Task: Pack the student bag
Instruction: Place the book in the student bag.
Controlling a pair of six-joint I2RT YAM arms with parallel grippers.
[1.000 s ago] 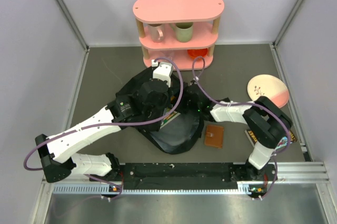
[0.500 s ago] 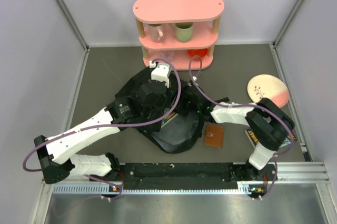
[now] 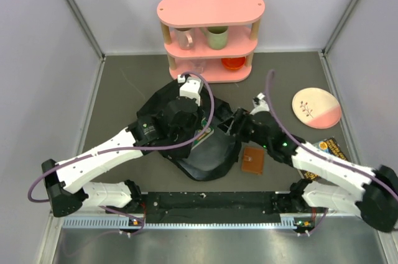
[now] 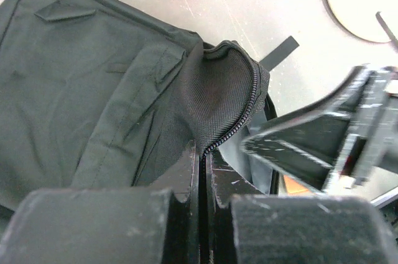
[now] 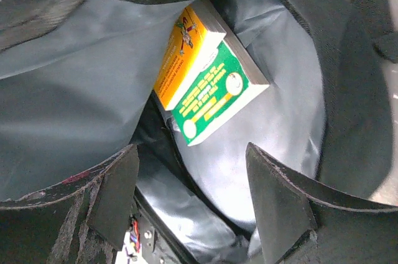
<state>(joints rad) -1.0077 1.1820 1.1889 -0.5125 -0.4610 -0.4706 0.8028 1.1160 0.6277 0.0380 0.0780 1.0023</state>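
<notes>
Now left gripper (image 4: 202, 159) pinches the student bag (image 4: 93, 77), right gripper (image 5: 189, 171) spread.

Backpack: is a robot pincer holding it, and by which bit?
Yes: the left pincer is shut on the backpack, at the zippered edge of its opening. The right pincer is open, holding nothing.

Right arm (image 3: 329, 169) swung outward from the student bag (image 3: 208, 159).
</notes>
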